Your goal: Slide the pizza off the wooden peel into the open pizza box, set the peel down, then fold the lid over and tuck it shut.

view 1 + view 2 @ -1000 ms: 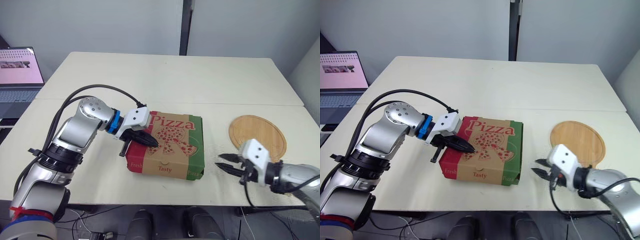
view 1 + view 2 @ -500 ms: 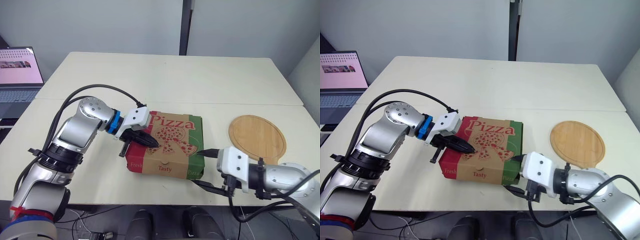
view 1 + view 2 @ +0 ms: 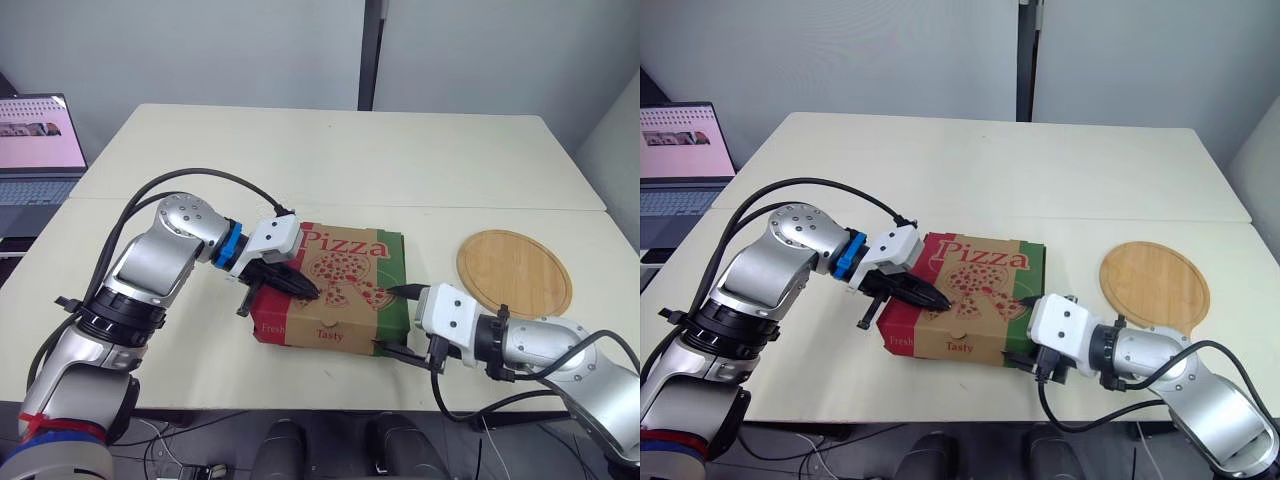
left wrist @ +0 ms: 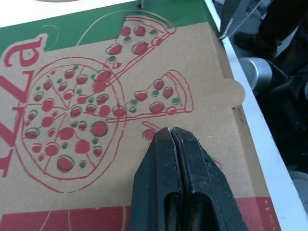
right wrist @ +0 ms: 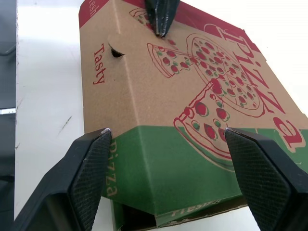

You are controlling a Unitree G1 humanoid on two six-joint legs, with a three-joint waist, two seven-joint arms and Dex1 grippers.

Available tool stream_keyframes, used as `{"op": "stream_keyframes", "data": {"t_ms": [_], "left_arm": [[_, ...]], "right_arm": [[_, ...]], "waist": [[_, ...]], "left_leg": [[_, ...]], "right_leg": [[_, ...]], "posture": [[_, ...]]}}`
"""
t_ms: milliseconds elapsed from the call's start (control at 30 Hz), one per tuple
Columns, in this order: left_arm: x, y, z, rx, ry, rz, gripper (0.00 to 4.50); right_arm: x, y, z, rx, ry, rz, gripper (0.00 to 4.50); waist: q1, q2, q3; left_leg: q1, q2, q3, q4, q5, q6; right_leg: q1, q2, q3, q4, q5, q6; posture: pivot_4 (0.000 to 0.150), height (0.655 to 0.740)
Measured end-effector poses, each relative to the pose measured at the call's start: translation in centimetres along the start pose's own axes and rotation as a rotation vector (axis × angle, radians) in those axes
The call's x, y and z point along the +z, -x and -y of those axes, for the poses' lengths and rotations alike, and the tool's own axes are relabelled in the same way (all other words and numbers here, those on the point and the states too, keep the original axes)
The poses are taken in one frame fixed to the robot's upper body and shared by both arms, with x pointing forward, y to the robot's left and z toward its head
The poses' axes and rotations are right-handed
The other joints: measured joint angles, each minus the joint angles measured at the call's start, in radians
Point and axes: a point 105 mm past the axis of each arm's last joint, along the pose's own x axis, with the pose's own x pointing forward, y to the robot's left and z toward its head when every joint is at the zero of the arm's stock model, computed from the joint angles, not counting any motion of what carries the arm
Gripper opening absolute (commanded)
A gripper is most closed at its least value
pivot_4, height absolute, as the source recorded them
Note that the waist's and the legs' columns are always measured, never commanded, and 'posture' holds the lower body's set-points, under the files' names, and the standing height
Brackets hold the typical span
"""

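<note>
The pizza box [image 3: 345, 285] lies with its printed lid folded down, near the table's front edge. My left gripper [image 3: 308, 291] is shut, and its tips [image 4: 169, 131] press on the lid close to the front fold. My right gripper [image 3: 388, 320] is open wide at the box's right front corner. In the right wrist view its two fingers [image 5: 91, 163] straddle the green side of the box [image 5: 159, 96], one on each side. A dark gap shows under the green side flap. The round wooden peel [image 3: 515, 272] lies flat on the table right of the box, with nothing on it.
A laptop [image 3: 40, 140] with a lit screen stands off the table's far left. The table's front edge [image 3: 300, 405] runs just below the box. Bare tabletop [image 3: 330, 160] stretches behind the box.
My right gripper has swung left from the table's right front to the box's right front corner and spread wide. The left gripper has stayed on the lid.
</note>
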Motion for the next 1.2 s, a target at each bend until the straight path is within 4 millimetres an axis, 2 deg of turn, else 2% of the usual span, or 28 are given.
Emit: {"op": "stream_keyframes", "data": {"t_ms": [533,1033,1133,1200], "left_arm": [[0.7,0.3,0.0,-0.012,-0.044,-0.008,0.00],[-1.4,-0.5,0.5,-0.005,-0.049,-0.072,0.00],[-1.3,-0.6,0.4,0.009,-0.047,-0.068,0.00],[-1.3,-0.8,0.3,0.013,-0.044,-0.061,0.00]], "right_arm": [[0.4,-0.4,1.4,-0.071,0.015,0.018,4.02],[-1.5,-0.4,0.0,-0.057,-0.041,-0.044,4.02],[-0.9,0.0,0.0,-0.048,-0.073,-0.008,4.02],[0.3,0.3,0.0,-0.039,-0.112,0.056,4.02]], "waist": [[-0.001,0.000,0.000],[-0.001,0.000,0.000],[-0.001,0.000,0.000],[-0.001,0.000,0.000]], "left_leg": [[0.000,0.000,0.000,0.000,0.000,0.000],[0.000,0.000,0.000,0.000,0.000,0.000],[0.000,0.000,0.000,0.000,0.000,0.000],[0.000,0.000,0.000,0.000,0.000,0.000]], "right_leg": [[0.000,0.000,0.000,0.000,0.000,0.000],[0.000,0.000,0.000,0.000,0.000,0.000],[0.000,0.000,0.000,0.000,0.000,0.000],[0.000,0.000,0.000,0.000,0.000,0.000]], "posture": [[0.150,0.7400],[0.150,0.7400],[0.150,0.7400],[0.150,0.7400]]}}
